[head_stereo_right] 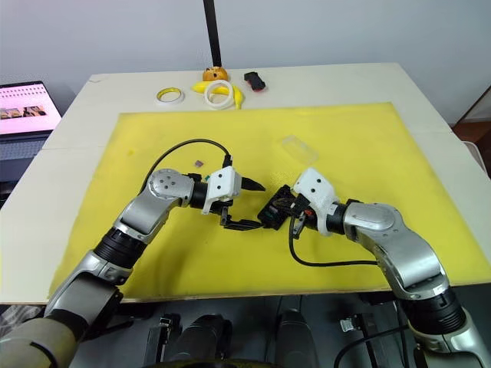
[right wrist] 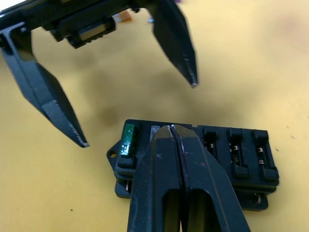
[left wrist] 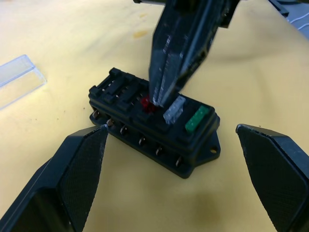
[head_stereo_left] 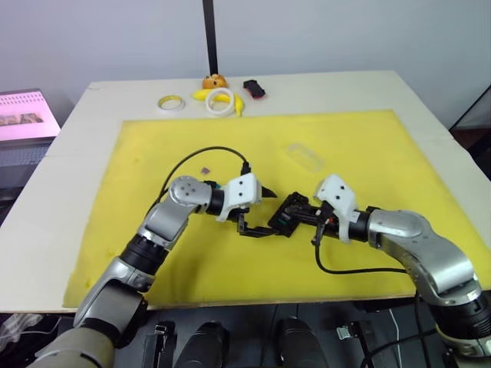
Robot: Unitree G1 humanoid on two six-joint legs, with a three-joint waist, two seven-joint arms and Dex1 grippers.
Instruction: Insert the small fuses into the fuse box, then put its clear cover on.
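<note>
Black fuse box [left wrist: 153, 126] lying flat at centre of the yellow mat, green [left wrist: 197, 119], grey [left wrist: 174, 109] and red [left wrist: 146, 103] fuses seated in adjacent slots; purple fuse [head_stereo_left: 205, 167] loose at ten o'clock; clear cover [head_stereo_left: 304, 156] lying flat at one o'clock.

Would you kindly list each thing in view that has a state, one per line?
fuse box: flat on the yellow mat, uncovered, three fuses seated.
green fuse: seated in the end slot.
grey fuse: seated beside it.
red fuse: in its slot, under the right hand's fingertips.
clear cover: off, lying apart on the mat.
right hand: shut.
left hand: open, empty.
</note>
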